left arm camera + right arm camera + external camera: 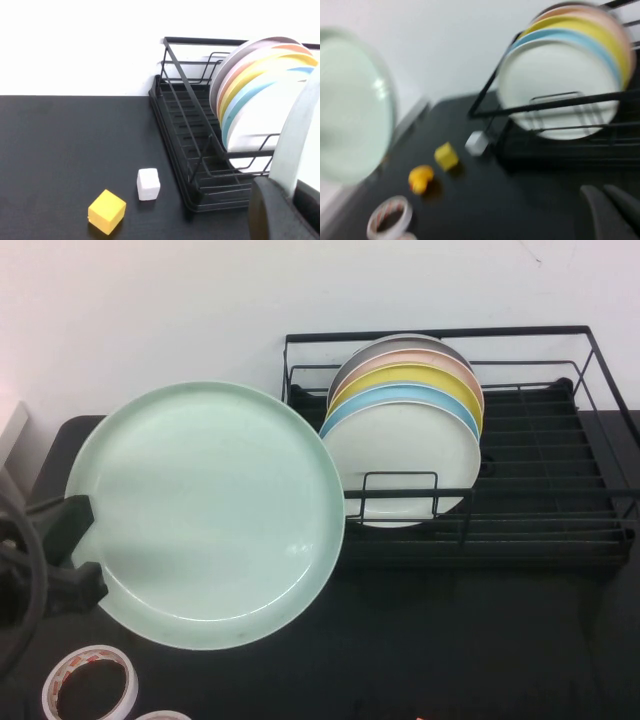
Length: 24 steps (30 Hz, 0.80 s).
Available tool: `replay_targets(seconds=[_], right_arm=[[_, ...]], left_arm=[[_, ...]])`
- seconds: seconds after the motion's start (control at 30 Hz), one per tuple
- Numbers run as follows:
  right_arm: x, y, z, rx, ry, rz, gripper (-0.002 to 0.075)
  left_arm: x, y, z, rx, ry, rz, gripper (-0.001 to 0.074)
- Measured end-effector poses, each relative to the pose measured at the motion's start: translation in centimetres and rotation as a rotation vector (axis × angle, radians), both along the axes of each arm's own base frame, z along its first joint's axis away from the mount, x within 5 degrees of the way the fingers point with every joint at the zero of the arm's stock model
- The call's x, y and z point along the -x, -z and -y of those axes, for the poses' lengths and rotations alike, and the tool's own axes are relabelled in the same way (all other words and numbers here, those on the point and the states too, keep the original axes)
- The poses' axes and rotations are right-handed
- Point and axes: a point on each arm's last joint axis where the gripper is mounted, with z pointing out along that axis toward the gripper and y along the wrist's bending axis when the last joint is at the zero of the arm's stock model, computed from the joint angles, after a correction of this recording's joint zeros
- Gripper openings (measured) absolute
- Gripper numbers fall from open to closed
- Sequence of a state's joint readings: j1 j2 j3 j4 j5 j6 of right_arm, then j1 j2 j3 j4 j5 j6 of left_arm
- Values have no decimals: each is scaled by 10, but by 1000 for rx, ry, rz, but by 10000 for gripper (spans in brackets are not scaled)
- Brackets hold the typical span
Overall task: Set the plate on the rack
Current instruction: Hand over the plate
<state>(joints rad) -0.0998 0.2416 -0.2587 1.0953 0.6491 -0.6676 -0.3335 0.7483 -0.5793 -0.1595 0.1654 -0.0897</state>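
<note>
The large mint-green plate [210,510] is held off the table, tilted up, just left of and in front of the black wire rack [560,510]. My left gripper [75,550] is shut on the plate's left rim. In the left wrist view the plate's edge [297,135] rises from between the jaws of the left gripper [290,200], with the rack [185,125] beyond. My right gripper [607,205] is out of the high view. In the right wrist view it is shut and empty above the table, facing the plate [350,110] and the rack [560,105].
Several plates stand at the rack's left end, a white one [410,450] in front. A tape roll [90,685] lies near the front left edge. A yellow cube [106,211], a white cube [148,184] and a yellow duck [420,178] lie left of the rack.
</note>
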Motion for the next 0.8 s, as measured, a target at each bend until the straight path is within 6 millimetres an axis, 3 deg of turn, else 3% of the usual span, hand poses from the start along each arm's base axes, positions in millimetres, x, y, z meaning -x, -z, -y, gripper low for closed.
replay_targets(seconds=[0.13, 0.3, 0.4, 0.57, 0.67, 0.8], right_arm=[[-18, -40, -7, 162, -187, 32, -2], [-57, -83, -7, 265, -303, 65, 42], [-82, -101, -8, 264, -373, 70, 160], [-122, -128, -18, 206, -550, 141, 437], [-143, -139, -29, 203, -634, 170, 494], [-165, -140, -53, 203, -746, 179, 513]], left_arm=[[0, 1, 0, -4, 0, 7, 2], [-1, -3, 0, 33, -8, 30, 2], [-1, -5, 2, 81, -7, 37, 2], [4, -10, 16, 108, 82, 85, 2], [9, -13, 29, 114, 168, 126, 2], [14, -14, 48, 106, 276, 172, 2]])
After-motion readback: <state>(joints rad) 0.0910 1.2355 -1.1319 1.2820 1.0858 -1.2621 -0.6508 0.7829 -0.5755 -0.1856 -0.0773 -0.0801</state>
